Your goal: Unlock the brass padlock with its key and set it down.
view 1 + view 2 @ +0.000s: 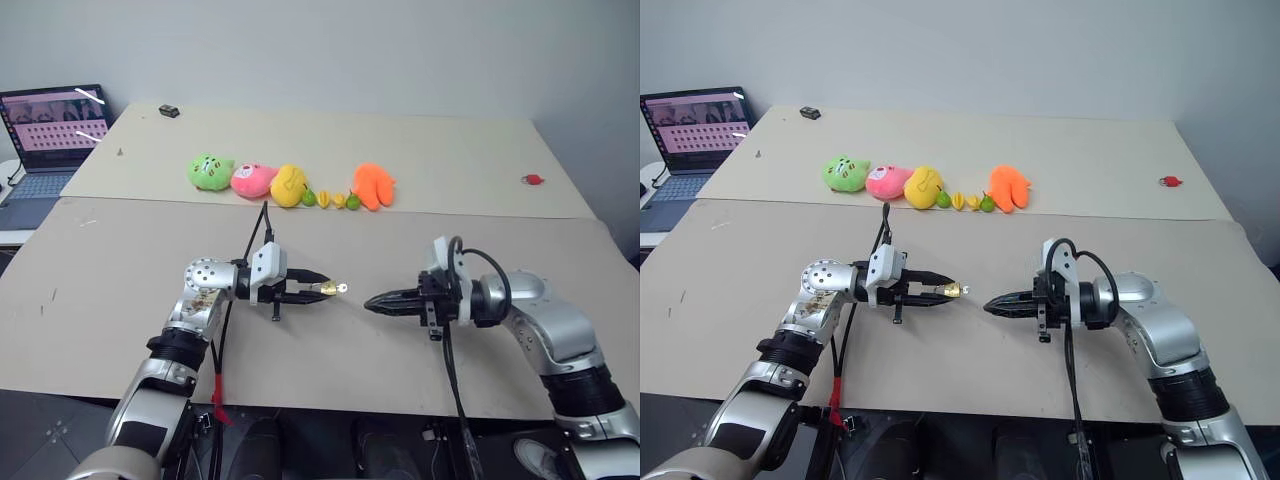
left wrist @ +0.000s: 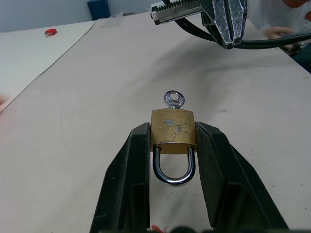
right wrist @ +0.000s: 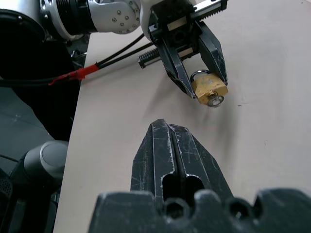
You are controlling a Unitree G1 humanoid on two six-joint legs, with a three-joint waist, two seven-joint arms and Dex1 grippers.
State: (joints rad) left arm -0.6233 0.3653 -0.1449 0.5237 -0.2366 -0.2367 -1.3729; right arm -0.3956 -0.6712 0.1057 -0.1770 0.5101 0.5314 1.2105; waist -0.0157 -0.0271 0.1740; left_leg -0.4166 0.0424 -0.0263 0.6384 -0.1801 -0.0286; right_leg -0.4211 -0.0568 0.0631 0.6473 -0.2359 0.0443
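From the head camera I see my left gripper (image 1: 322, 289) holding the padlock (image 1: 328, 289) above the table (image 1: 120, 270), facing the right gripper (image 1: 370, 302) a little apart. Left wrist: the fingers (image 2: 133, 165) clamp the brass body, key (image 2: 174, 99) in its far end. Right wrist: my jaws are pressed together, empty, short of the padlock.

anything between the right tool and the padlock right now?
Nothing. Between the shut right tool and the padlock, with its key pointing toward that tool, there is just bare table; the head views show it, the right wrist view too.
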